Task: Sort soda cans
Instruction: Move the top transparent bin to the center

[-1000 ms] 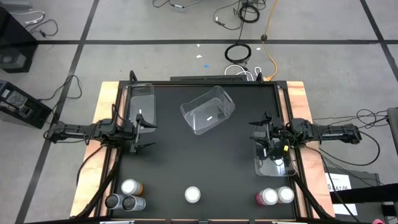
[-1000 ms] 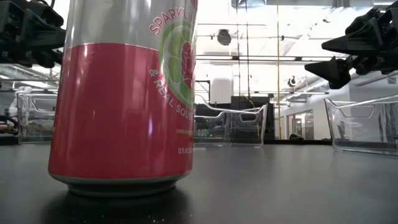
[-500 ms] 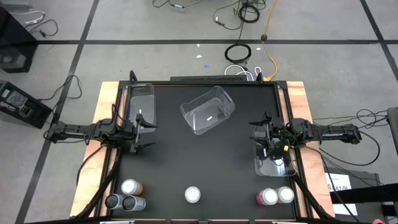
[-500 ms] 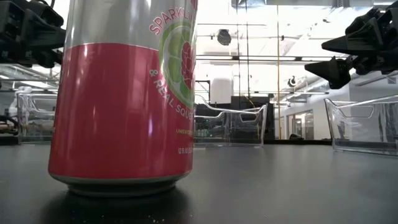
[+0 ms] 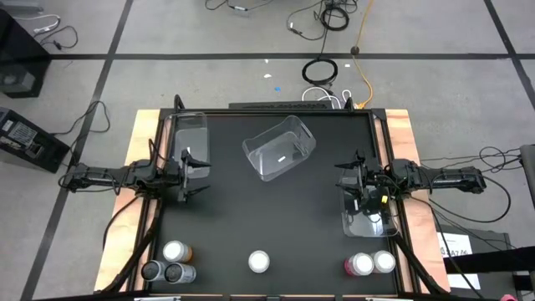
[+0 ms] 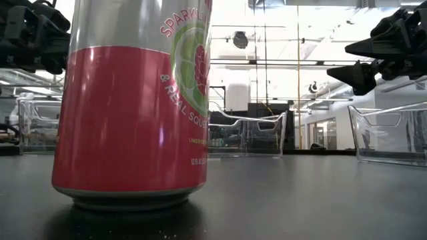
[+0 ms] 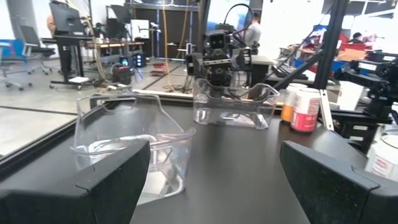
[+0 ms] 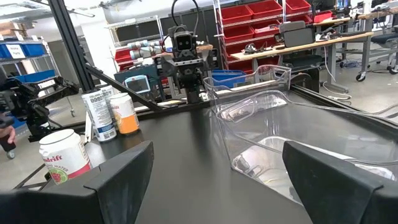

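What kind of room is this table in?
Probably a robotics lab or workshop: red parts bins on shelves, cables loose on the floor, and workbenches loaded with equipment behind the table.

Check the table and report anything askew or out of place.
One thing stands out: the clear rectangular plastic bin at the table's far middle sits turned at an angle, while the clear bin at the left edge and the one at the right edge lie square. All six cans stand upright.
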Tool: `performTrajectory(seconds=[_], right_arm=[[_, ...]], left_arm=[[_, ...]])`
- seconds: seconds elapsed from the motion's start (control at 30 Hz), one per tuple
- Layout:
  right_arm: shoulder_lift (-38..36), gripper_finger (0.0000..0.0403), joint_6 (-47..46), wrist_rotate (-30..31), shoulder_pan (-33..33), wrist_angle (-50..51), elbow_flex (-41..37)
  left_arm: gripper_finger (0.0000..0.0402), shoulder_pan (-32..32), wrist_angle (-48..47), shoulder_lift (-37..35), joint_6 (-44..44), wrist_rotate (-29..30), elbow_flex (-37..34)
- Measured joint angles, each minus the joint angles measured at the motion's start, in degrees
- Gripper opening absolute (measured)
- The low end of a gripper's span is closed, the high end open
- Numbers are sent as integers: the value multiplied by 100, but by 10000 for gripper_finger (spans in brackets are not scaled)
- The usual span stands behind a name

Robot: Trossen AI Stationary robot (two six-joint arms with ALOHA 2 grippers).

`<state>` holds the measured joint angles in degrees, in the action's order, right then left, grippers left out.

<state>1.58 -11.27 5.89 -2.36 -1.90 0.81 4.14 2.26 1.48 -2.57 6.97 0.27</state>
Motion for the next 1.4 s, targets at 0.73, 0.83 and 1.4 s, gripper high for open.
performTrajectory(seconds=[0.73,0.83,1.4], right_arm=[[0,350,0,1,0,-1,1],[-2,350,0,1,1,0,-1],[-1,350,0,1,0,0,-1]], left_arm=[[369,1,0,2,0,168,-2],[369,-2,11,2,-4,373,-2],[369,-1,37,2,-4,577,-2]])
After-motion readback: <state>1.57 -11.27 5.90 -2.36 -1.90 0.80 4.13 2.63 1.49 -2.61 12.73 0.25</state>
